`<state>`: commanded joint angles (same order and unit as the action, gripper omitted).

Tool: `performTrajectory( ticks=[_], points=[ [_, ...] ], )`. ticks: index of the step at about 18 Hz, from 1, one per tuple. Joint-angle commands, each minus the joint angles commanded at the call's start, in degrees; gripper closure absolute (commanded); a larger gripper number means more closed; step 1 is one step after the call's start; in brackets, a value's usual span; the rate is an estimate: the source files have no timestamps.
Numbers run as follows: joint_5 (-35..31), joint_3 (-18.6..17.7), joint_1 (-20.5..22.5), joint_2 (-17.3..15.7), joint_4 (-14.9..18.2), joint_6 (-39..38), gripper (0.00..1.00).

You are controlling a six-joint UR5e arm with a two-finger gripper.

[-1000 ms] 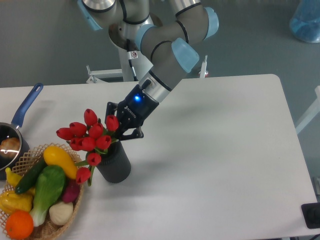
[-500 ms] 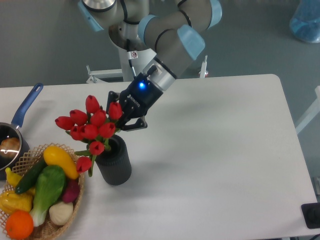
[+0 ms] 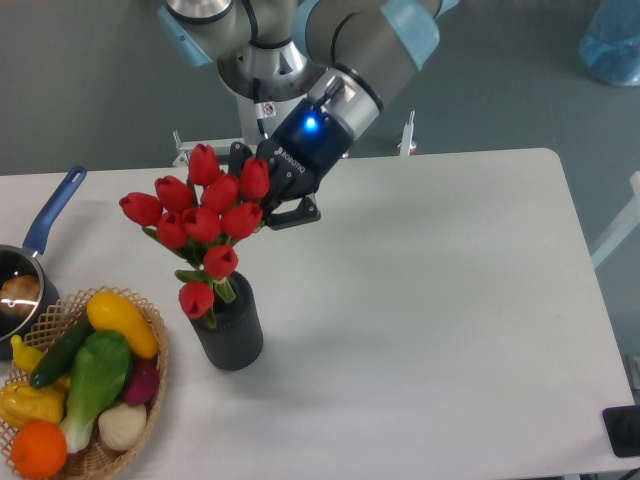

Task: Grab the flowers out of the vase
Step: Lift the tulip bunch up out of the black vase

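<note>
- Gripper (image 3: 262, 200) pinched the flowers (image 3: 203, 215), having risen over the last second.
- Stems were nearly clear of the vase (image 3: 230, 335), lowest buds at its mouth.

Obstacles about the hand (image 3: 262, 200): flowers (image 3: 205, 215) crowd its left; vase (image 3: 228, 325) stands below; basket (image 3: 85, 385) and pan (image 3: 30, 270) lie farther left. Open worktop (image 3: 450, 300) extends to its right.
</note>
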<state>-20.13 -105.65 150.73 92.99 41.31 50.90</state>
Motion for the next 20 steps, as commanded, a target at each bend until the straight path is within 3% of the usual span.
performTrajectory(
  ticks=[4,9,13,20],
  points=[
    [2.28,1.32,1.23,-0.09,0.09,-2.03,1.00],
    [2.29,5.62,2.81,0.35,0.09,-5.37,1.00],
    [1.06,8.00,8.16,0.97,-0.09,-3.97,1.00],
    [-17.48,9.23,9.93,3.24,0.35,5.60,1.00]
  ],
)
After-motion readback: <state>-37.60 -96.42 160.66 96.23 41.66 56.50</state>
